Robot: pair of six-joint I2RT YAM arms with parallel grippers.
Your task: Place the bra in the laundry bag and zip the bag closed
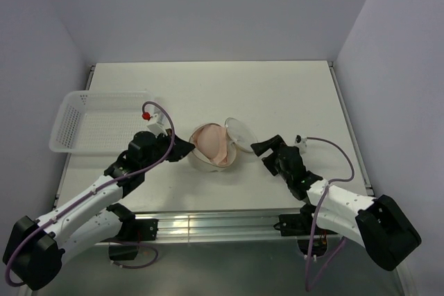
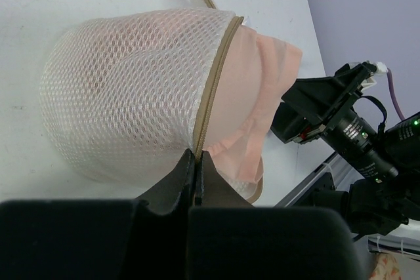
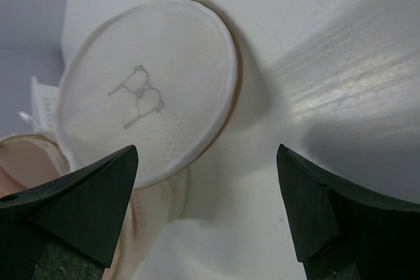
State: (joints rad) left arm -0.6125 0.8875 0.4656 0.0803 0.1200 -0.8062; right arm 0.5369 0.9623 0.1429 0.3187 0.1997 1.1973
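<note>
At tabletop centre | bag lies open, lid propped up | bra in lower half, overhanging zip | left claw clenched on bag at zip; right claw released, facing lid | risk: closing lid traps overhanging bra in zip, or bag slips from pinch

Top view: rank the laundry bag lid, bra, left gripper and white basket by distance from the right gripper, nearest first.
1. laundry bag lid, just up-left of the open right gripper
2. bra, in the bag's open half, centre
3. left gripper, shut on the bag's far rim
4. white basket, far left
</note>
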